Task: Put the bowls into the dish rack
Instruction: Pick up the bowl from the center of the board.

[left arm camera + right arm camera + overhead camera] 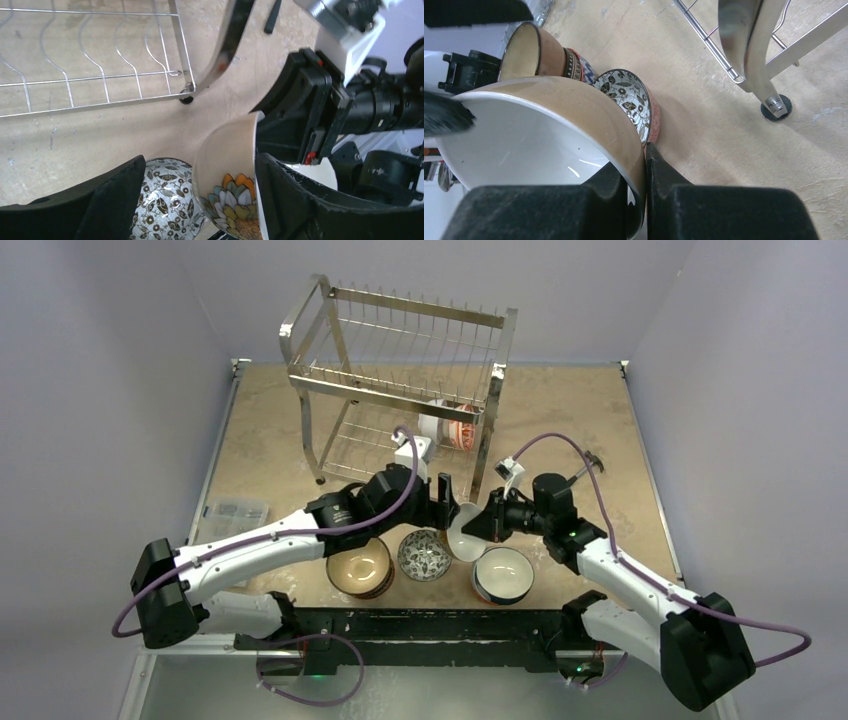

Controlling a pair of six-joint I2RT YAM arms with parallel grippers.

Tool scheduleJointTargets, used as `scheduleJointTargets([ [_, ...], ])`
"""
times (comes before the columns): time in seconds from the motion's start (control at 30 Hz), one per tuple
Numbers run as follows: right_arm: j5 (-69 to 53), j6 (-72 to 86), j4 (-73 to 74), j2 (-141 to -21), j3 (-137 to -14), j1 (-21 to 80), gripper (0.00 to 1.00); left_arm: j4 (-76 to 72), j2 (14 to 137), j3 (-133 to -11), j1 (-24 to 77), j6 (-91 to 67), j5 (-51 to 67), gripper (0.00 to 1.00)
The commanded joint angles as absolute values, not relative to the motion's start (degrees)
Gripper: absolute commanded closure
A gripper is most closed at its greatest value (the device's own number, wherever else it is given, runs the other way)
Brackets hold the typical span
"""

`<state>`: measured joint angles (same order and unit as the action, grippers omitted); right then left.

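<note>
Over beige tabletop (260, 440), right gripper (644, 167) pinches tan bowl (574, 100); left gripper (197, 167) stands spread.

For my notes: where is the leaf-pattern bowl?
The leaf-pattern bowl stands front centre in the top view, between the brown bowl and the dark-rimmed bowl.
</note>
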<state>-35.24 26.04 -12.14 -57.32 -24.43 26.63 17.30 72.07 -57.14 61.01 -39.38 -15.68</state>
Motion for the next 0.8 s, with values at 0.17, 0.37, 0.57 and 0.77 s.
scheduleJointTargets([
  [0.17, -37.5, 24.3, -13.0, -56.3, -27.1, 26.8, 1.0, 10.4, 65.9, -52.6, 55.4, -41.5, -10.9, 0.02],
  [0.37, -37.0, 24.0, -12.4, -55.8, -27.3, 26.8, 1.0, 5.0, 63.4, -48.5, 52.0, -43.4, -3.5, 0.01],
  [0.57, -34.7, 24.5, -12.0, -53.5, -26.7, 26.8, 1.0, 1.2, 62.2, -45.7, 50.0, -45.4, 1.6, 0.01],
  [0.77, -30.9, 25.4, -11.7, -50.2, -26.4, 26.8, 1.0, -7.1, 60.8, -41.3, 47.0, -48.4, 10.4, 0.01],
])
